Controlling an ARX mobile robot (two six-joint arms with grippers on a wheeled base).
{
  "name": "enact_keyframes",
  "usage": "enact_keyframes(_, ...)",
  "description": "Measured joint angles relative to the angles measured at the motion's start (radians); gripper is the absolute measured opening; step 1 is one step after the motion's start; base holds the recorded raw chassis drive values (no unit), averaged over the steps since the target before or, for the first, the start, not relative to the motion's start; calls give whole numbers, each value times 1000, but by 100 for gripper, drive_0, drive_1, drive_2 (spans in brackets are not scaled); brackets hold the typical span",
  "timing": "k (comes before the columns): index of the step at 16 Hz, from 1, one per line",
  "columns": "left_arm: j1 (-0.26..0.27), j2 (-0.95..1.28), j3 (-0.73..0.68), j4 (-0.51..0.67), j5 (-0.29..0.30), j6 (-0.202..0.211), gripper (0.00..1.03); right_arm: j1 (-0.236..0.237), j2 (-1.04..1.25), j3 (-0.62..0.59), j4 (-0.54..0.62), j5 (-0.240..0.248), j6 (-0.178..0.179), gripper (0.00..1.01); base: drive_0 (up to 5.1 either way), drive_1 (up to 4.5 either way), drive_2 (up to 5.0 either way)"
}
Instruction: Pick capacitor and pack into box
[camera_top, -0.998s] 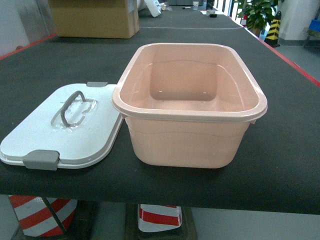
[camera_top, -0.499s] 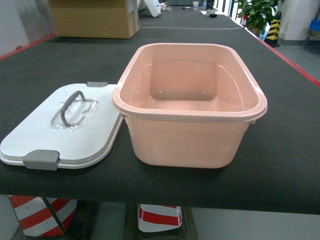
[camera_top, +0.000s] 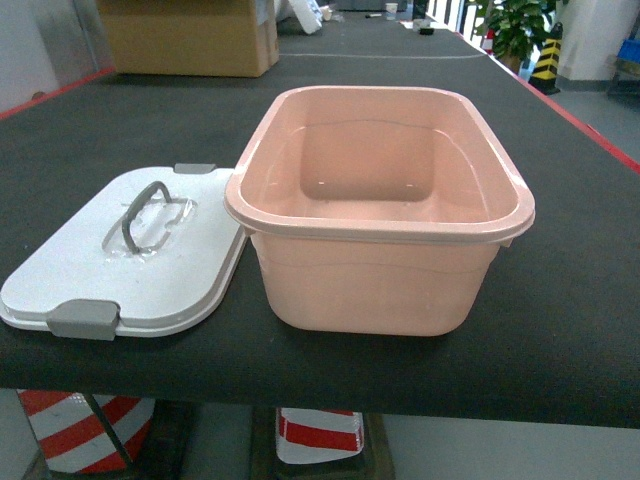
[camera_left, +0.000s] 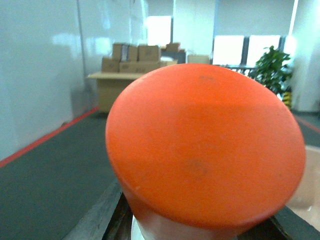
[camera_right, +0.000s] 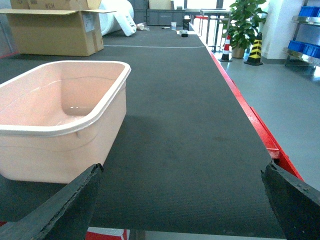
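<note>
Presently, an orange cylinder, judged the capacitor, is seen rigid and smooth; sidewall grip advised. Right gripper is spread; left holds the cylinder. Box is uncovered.

My right pincer showed only as two fingers, matte dark grey wedges with a faintly rough, grainy surface and lighter worn edges, one in each lower corner of the right wrist view. Of my left pincer only blurred slivers of dark grey showed along the bottom of the left wrist view.
</note>
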Motion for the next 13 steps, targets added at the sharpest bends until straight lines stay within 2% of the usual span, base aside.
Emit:
enact_keyframes(1, -35, 203, 143, 126, 15, 9, 44, 0, 0, 0, 0, 0, 0, 98, 0, 0, 0)
enact_keyframes(2, -57, 362, 262, 134, 28, 16, 44, 0, 0, 0, 0, 0, 0, 98, 0, 0, 0)
enact_keyframes(3, -84, 539, 399, 77, 49, 25, 44, 0, 0, 0, 0, 0, 0, 98, 0, 0, 0)
enact_keyframes(4, -105, 674, 518, 2, 66, 13, 44, 0, 0, 0, 0, 0, 0, 98, 0, 0, 0)
enact_keyframes(6, -145, 876, 755, -137, 108, -34, 44, 0, 0, 0, 0, 0, 0, 98, 0, 0, 0)
enact_keyframes(7, -160, 929, 841, -169, 132, -55, 49, 0, 0, 0, 0, 0, 0, 98, 0, 0, 0)
enact_keyframes(8, -170, 953, 883, -145, 131, -56, 60, 0, 0, 0, 0, 0, 0, 98, 0, 0, 0)
enact_keyframes(11, -174, 950, 887, -142, 130, -56, 96, 0, 0, 0, 0, 0, 0, 98, 0, 0, 0)
enact_keyframes(12, -159, 947, 877, -120, 170, -59, 99, 0, 0, 0, 0, 0, 0, 98, 0, 0, 0)
enact_keyframes(13, -135, 900, 805, -98, 225, -64, 98, 0, 0, 0, 0, 0, 0, 98, 0, 0, 0)
